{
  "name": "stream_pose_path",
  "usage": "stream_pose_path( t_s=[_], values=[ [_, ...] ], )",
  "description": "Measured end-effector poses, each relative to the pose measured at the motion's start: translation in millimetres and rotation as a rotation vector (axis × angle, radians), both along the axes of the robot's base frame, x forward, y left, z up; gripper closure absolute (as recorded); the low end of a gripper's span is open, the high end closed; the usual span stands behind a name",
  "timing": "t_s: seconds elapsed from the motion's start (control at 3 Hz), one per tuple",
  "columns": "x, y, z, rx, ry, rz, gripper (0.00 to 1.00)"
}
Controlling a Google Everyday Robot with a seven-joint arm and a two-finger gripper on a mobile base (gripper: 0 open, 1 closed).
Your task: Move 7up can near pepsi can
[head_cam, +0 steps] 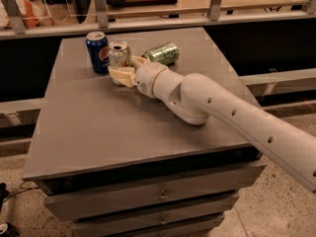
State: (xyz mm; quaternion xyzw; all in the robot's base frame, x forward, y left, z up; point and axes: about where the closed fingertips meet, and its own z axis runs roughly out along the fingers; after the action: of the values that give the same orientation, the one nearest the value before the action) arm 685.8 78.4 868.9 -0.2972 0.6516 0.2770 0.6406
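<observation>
The 7up can, pale silver with green lettering, stands upright at the back left of the table. It is right beside the dark blue pepsi can, almost touching it on that can's right. My gripper reaches in from the right. Its cream fingers sit on either side of the 7up can's lower half and are opening. The front finger hides the can's base, so I cannot tell whether the can rests on the table.
A shiny green can lies on its side just right of and behind the gripper. The grey table has drawers below its front edge. A railing and shelf run behind the table.
</observation>
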Motion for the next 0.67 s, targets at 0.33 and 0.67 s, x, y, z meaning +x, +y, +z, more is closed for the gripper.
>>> stream_pose_path(
  t_s=[0.33,0.67],
  values=[
    [1.5,0.6,4.9,-0.005,-0.022,0.001,0.36],
    [4.9,2.0,11.0,-0.008,-0.046,0.005,0.13]
  ],
)
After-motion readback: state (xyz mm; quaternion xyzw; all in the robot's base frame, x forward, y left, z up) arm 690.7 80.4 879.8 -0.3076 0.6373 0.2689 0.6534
